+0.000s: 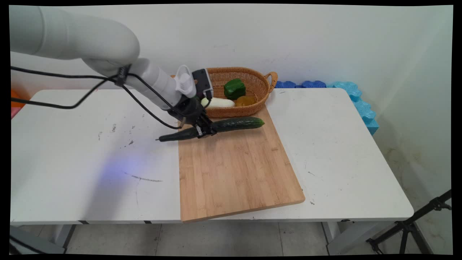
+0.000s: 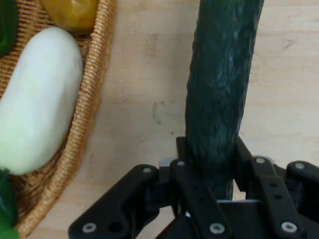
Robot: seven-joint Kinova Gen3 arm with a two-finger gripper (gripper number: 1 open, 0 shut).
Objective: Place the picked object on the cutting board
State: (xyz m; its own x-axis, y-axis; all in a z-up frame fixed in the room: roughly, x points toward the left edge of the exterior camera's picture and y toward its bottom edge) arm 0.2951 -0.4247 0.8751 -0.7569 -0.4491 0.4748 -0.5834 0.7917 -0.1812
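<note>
Robot gripper (image 1: 205,130) pinches a long dark cucumber (image 1: 231,125) at mid-length.
The cucumber lies across the wooden cutting board's (image 1: 234,169) far edge, beside a wicker basket (image 1: 258,99) of vegetables.

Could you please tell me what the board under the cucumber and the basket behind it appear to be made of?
Board: pale wood, probably bamboo, matte, showing jointed strips and grain. Basket: woven tan wicker or rattan, its coiled strands plain in the hand view.

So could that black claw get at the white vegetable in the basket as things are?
Probably not right now: the gripper is shut on the cucumber. The white vegetable lies uncovered in the open-topped basket just beside it.
</note>
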